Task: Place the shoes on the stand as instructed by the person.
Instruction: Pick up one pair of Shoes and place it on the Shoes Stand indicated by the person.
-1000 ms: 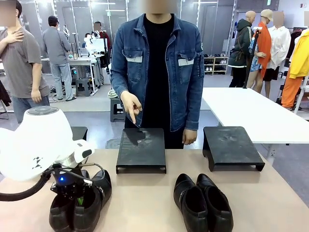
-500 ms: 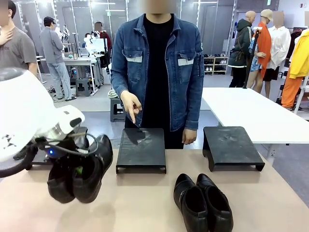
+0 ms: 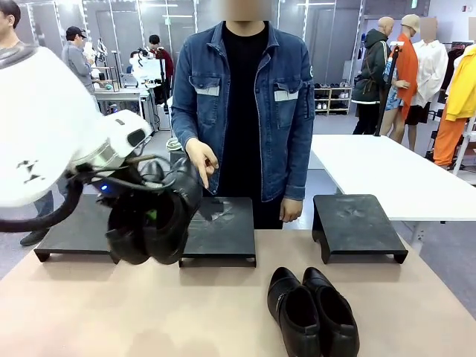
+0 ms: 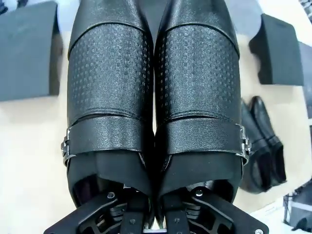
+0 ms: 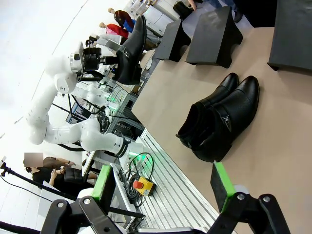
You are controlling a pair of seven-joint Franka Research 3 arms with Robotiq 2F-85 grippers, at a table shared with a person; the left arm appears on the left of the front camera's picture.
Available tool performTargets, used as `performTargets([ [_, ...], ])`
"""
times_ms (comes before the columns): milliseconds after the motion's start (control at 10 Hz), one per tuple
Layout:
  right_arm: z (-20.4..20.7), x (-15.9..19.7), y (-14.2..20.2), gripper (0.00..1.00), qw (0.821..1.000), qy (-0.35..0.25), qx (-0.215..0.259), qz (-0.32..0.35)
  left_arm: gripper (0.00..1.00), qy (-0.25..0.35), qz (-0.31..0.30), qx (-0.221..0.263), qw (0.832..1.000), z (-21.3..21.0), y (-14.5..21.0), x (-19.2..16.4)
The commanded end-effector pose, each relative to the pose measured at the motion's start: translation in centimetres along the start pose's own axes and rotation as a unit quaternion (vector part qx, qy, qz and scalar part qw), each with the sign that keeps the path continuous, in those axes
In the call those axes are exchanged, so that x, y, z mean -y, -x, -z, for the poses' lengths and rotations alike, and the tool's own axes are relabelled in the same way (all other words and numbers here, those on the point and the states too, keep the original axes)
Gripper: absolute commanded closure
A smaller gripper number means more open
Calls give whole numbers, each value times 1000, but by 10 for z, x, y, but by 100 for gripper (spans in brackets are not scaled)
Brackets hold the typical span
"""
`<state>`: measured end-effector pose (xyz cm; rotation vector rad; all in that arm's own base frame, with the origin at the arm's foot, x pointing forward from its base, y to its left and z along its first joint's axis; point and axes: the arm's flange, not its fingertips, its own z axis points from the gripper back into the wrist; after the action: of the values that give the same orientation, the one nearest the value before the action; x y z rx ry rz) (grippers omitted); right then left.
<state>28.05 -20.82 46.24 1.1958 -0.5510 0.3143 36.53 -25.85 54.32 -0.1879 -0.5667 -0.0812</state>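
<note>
While we reach over the table [image 3: 216, 312], our left gripper [image 4: 155, 222] squeezes one pair of shoes [image 4: 112, 83] in the air near the middle stand [image 3: 223, 230]. The shoes hide most of its fingers. Our right gripper [image 5: 161, 184] gapes empty.

You have a tan table [image 3: 186, 320] carrying three black stands along its far edge — left stand [image 3: 67, 238], middle stand [image 3: 223, 234], right stand [image 3: 357, 223] — plus one pair of black shoes [image 3: 312, 312] nearer the robot's edge.

Four black shoes: one pair [image 3: 152, 219], a second pair [image 3: 312, 312]. Three stands: left stand [image 3: 82, 234], middle stand [image 3: 223, 238], right stand [image 3: 357, 223].
</note>
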Motion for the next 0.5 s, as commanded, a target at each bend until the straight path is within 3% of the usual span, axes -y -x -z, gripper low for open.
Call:
performTargets([
  [0, -1, -1, -1, 0, 1000, -6, 7, -9, 100, -20, 1, 40, 999, 24, -31, 26],
  [400, -1, -1, -1, 0, 1000, -6, 7, -9, 100, -39, -4, 58, 998, 53, -46, 44],
])
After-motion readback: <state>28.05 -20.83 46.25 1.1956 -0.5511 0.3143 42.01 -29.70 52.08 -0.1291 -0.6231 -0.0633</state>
